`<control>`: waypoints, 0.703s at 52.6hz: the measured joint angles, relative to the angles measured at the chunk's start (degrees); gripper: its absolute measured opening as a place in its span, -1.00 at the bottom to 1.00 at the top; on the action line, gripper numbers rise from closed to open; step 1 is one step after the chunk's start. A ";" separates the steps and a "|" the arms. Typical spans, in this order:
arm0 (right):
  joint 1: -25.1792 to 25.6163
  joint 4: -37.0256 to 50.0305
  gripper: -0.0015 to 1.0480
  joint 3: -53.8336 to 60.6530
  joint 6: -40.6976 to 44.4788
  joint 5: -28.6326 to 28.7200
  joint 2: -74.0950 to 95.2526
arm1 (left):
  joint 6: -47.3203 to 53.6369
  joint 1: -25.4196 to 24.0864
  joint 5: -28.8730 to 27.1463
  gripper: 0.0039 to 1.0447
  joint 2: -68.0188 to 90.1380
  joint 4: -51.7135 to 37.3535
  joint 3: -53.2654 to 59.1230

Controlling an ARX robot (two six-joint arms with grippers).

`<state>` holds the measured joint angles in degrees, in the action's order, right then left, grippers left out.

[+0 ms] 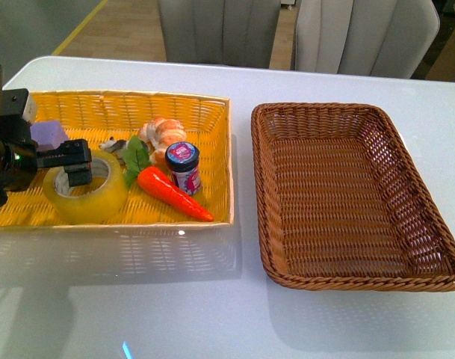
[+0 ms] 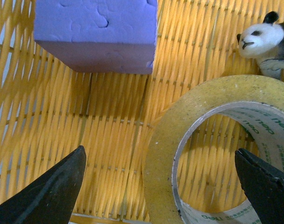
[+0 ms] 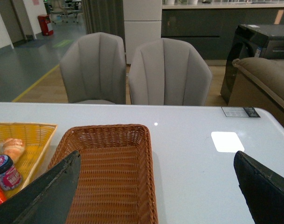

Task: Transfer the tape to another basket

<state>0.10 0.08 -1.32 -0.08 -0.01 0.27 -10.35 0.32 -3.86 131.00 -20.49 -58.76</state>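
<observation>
While the tape point(image 1: 89, 198) lies flat in the yellow basket point(image 1: 130, 96), the task is only at its beginning, because the roll is not lifted. Left of the tape and a little behind it sits a purple block point(image 1: 48, 134). The left gripper point(image 1: 79, 165) hangs over the tape with its jaws wide. In the left wrist view one finger is outside the roll and the other is over its hollow core, so the wall of the roll stands between them, not yet pinched. Right of the tape are a carrot point(image 1: 175, 194) and a small jar point(image 1: 184, 166). Far to the right of the tape, on the table, stands the brown basket point(image 1: 361, 282), with nothing in it. The right gripper point(image 3: 155, 186) is in front of this basket, jaws wide and holding nothing. I judge that the grasp, the carry and the release all remain.
</observation>
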 joint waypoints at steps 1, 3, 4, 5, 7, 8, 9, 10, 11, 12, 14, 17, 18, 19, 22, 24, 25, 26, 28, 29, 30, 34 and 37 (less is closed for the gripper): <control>0.00 0.00 0.83 0.00 0.00 0.00 0.00 | 0.00 0.00 0.02 0.83 0.07 0.02 -0.04; 0.00 0.00 0.83 0.00 0.00 0.00 0.00 | 0.00 0.00 0.02 0.83 0.35 0.13 -0.20; 0.00 0.00 0.83 0.00 0.00 0.00 0.00 | 0.00 0.00 0.00 0.83 0.42 0.17 -0.24; 0.00 0.00 0.83 0.00 0.00 0.00 0.00 | 0.00 0.00 0.00 0.83 0.52 0.28 -0.28; 0.00 0.00 0.83 0.00 0.00 0.00 0.00 | -0.04 0.04 -0.04 0.83 0.70 0.37 -0.37; 0.00 0.00 0.83 0.00 0.00 0.00 0.00 | -0.07 0.07 -0.09 0.83 0.79 0.39 -0.44; 0.00 0.00 0.83 0.00 0.00 0.00 0.00 | -0.04 0.07 -0.20 0.83 0.85 0.44 -0.48; 0.00 0.00 0.83 0.00 0.00 0.00 0.00 | -0.07 0.11 -0.26 0.80 0.94 0.52 -0.59; 0.00 0.00 0.83 0.00 0.00 0.00 0.00 | -0.07 0.13 -0.31 0.77 0.98 0.57 -0.66; 0.00 0.00 0.83 0.00 0.00 0.00 0.00 | -0.13 0.17 -0.44 0.71 1.05 0.66 -0.77; 0.00 0.00 0.83 0.00 0.00 0.00 0.00 | -0.26 0.26 -0.46 0.60 1.16 0.72 -0.83; 0.00 0.00 0.83 0.00 0.00 0.00 0.00 | -0.48 0.46 -0.66 0.40 1.27 1.01 -0.96; 0.00 0.00 0.83 0.00 0.00 0.00 0.00 | -0.52 0.50 -0.66 0.36 1.29 1.05 -0.98; 0.00 0.00 0.83 0.00 0.00 0.00 0.00 | -0.61 0.61 -0.66 0.29 1.31 1.18 -1.01; 0.00 0.00 0.83 0.00 0.00 0.00 0.00 | -0.92 0.81 -0.66 0.12 1.33 1.46 -1.07; 0.00 0.00 0.83 0.00 0.00 0.00 0.00 | -1.11 0.98 -0.66 -0.01 1.36 1.51 -1.09; 0.00 0.00 0.83 0.00 0.00 0.00 0.00 | -1.18 1.01 -0.66 -0.05 1.36 1.51 -1.09; 0.00 0.00 0.83 0.00 0.00 0.00 0.00 | -1.33 1.05 -0.68 -0.12 1.36 1.53 -1.11; 0.00 0.00 0.83 0.00 0.00 0.00 0.00 | -1.51 1.11 -0.76 -0.22 1.36 1.53 -1.11; 0.00 0.00 0.83 0.00 0.00 0.00 0.00 | -1.57 1.16 -0.87 -0.29 1.36 1.55 -1.11; 0.00 0.00 0.83 0.00 0.00 0.00 0.00 | -1.57 1.20 -0.96 -0.32 1.36 1.57 -1.11; 0.00 0.00 0.83 0.00 0.00 0.00 0.00 | -1.86 1.29 -1.66 -0.53 1.31 1.55 -1.11; 0.00 0.00 0.83 0.00 0.00 0.00 0.00 | -2.05 1.27 -1.57 -0.67 1.03 1.55 -1.05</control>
<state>0.10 0.08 -1.32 -0.08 -0.01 0.27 -12.40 1.58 -5.43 132.03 -18.94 -59.81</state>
